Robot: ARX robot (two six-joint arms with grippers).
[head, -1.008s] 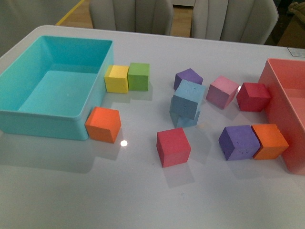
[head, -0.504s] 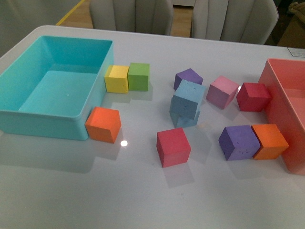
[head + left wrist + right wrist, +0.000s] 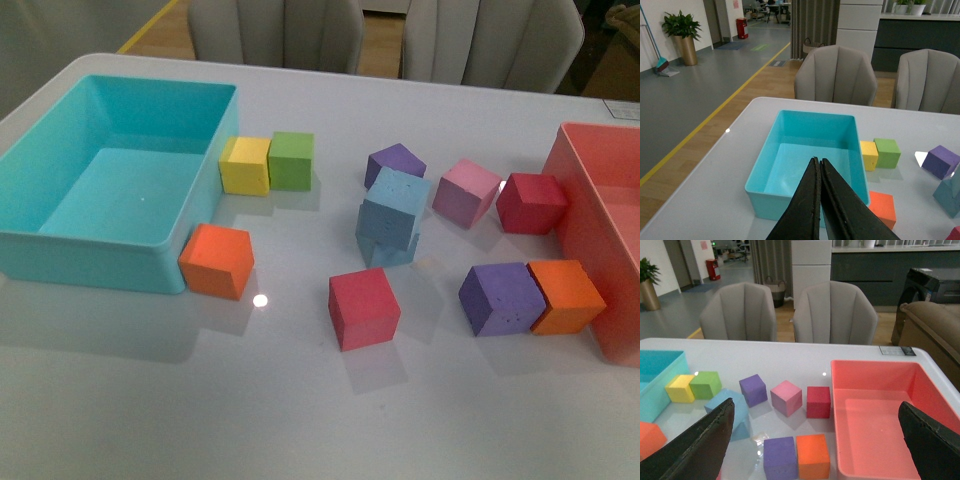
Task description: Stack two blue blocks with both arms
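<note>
Two light blue blocks stand stacked at the table's middle: the upper one (image 3: 397, 205) sits skewed on the lower one (image 3: 392, 251), which is mostly hidden. The stack also shows in the right wrist view (image 3: 731, 412) and at the edge of the left wrist view (image 3: 950, 192). Neither arm shows in the front view. My left gripper (image 3: 818, 165) is shut and empty, held high on the near side of the turquoise bin (image 3: 805, 150). My right gripper (image 3: 815, 440) is wide open and empty, raised above the table near the red tray (image 3: 880, 415).
On the table lie a yellow (image 3: 246, 165), green (image 3: 291, 160), two orange (image 3: 217, 260) (image 3: 567, 295), two purple (image 3: 396, 163) (image 3: 502, 297), a pink (image 3: 466, 192) and two red cubes (image 3: 363, 308) (image 3: 531, 203). The turquoise bin (image 3: 110, 255) stands left, the red tray (image 3: 600, 230) right. Chairs stand beyond the far edge.
</note>
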